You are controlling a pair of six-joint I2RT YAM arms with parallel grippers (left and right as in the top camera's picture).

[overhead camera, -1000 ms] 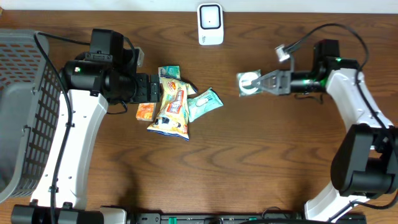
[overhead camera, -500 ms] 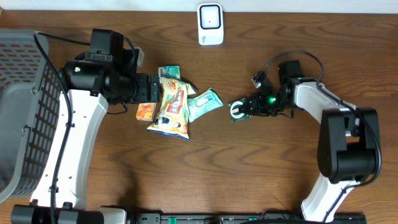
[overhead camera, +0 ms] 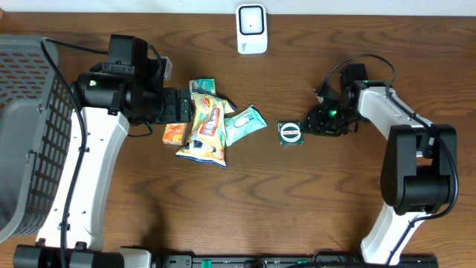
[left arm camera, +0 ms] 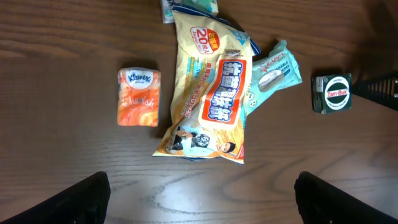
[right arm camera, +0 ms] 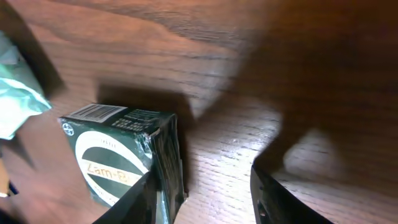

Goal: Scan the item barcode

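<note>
The item, a dark green Zam-Buk box (overhead camera: 291, 133), lies label-up on the wooden table, right of the snack pile. It also shows in the left wrist view as the box (left arm camera: 331, 93) and in the right wrist view as the box (right arm camera: 118, 155), with a barcode on its top edge. My right gripper (overhead camera: 316, 123) sits low just right of it, open (right arm camera: 205, 196); only bare wood shows between the jaws, and the left finger stands against the box's side. My left gripper (overhead camera: 182, 106) hovers open (left arm camera: 199, 193) over the pile, holding nothing.
The white scanner (overhead camera: 251, 29) stands at the table's back edge. The pile holds a yellow snack bag (overhead camera: 207, 126), an orange tissue pack (overhead camera: 174, 134), a teal packet (overhead camera: 245, 123) and a green packet (overhead camera: 202, 86). A grey basket (overhead camera: 30, 134) fills the left side.
My right gripper carried the green box down and leftward, set it on the table and opened off it, then drew back slightly right. The left arm has not moved.
</note>
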